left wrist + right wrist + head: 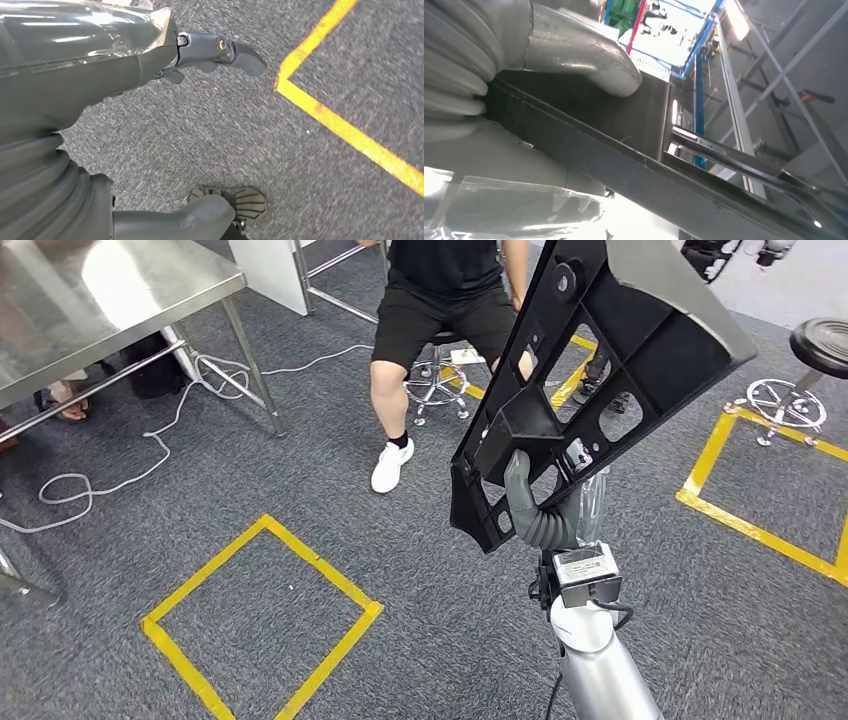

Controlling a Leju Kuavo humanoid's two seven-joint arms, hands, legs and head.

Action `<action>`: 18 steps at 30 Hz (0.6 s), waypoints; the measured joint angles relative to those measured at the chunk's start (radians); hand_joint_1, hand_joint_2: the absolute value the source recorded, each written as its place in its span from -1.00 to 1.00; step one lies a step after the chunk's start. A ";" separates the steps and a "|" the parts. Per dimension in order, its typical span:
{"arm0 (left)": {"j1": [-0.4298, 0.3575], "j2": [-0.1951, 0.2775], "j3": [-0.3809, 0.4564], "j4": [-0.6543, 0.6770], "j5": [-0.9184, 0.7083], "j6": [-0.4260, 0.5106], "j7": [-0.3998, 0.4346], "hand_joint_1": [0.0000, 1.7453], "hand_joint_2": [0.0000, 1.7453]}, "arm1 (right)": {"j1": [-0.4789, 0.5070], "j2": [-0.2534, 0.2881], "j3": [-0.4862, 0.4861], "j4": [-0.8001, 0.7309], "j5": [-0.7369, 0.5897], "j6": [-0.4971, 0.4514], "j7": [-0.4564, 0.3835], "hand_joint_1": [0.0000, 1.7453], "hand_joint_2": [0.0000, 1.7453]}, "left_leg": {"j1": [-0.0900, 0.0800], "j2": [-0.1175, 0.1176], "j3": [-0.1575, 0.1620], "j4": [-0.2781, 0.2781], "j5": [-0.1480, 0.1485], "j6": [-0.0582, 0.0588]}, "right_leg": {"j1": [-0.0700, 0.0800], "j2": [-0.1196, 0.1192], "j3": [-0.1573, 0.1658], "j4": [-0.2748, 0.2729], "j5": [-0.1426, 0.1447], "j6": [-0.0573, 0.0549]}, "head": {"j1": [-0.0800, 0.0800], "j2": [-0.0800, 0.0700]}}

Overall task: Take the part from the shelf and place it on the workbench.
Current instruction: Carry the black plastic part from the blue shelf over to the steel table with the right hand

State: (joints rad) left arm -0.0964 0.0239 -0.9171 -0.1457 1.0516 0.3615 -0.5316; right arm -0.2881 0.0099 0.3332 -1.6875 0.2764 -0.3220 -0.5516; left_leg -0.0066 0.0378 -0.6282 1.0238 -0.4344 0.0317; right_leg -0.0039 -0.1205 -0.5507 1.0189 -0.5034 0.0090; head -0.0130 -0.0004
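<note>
A large black plastic part [590, 370] with ribbed cut-outs stands tilted high in the head view, raised above the carpet. My right hand [545, 510] grips its lower end, thumb wrapped over a rib. In the right wrist view the same part [639, 150] runs as a dark bar under my thumb [579, 55]. My left hand [150, 65] hangs over the grey carpet with its fingers apart and nothing in them. The steel workbench [60, 310] is at the far left in the head view.
A seated person [440, 300] on a wheeled stool is straight ahead, one white shoe [392, 465] forward. Yellow tape squares [262, 625] mark the carpet. White cables [150, 445] trail by the bench legs. Another stool [805, 370] stands at the right.
</note>
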 joint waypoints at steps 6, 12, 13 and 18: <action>-0.004 -0.002 0.000 0.000 0.003 0.005 0.000 -1.00 1.00 | -0.005 0.000 -0.002 0.008 -0.007 0.000 0.000 1.00 1.00 | 0.011 -0.071 0.025 -0.031 0.013 0.024 | -0.008 0.109 -0.118 0.245 -0.100 -0.003 | 0.007 0.000; -0.002 -0.006 0.000 0.000 0.003 0.007 0.000 -1.00 1.00 | -0.004 -0.004 -0.003 0.018 -0.010 -0.001 -0.001 1.00 1.00 | 0.011 -0.156 0.024 -0.015 0.003 0.008 | -0.023 0.172 -0.050 0.039 0.019 0.034 | 0.008 0.000; -0.001 -0.006 0.000 0.000 0.003 0.007 0.000 -1.00 1.00 | -0.004 -0.004 -0.003 0.018 -0.010 -0.001 -0.001 1.00 1.00 | 0.011 -0.166 0.019 -0.011 0.001 0.002 | -0.024 0.183 -0.039 0.014 0.029 0.031 | 0.007 0.000; 0.007 -0.007 0.000 0.000 0.003 0.010 0.000 -1.00 1.00 | -0.009 -0.003 -0.003 0.019 -0.013 -0.001 -0.003 1.00 1.00 | 0.016 -0.130 -0.012 0.039 -0.029 -0.024 | -0.025 0.139 -0.027 0.003 0.031 -0.006 | 0.001 0.000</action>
State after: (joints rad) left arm -0.0894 0.0170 -0.9174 -0.1456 1.0548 0.3719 -0.5311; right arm -0.2971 0.0072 0.3298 -1.6686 0.2636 -0.3233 -0.5545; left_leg 0.0098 -0.0923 -0.6405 1.0629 -0.4637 0.0081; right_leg -0.0292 0.0188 -0.5773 1.0222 -0.4723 0.0032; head -0.0121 -0.0004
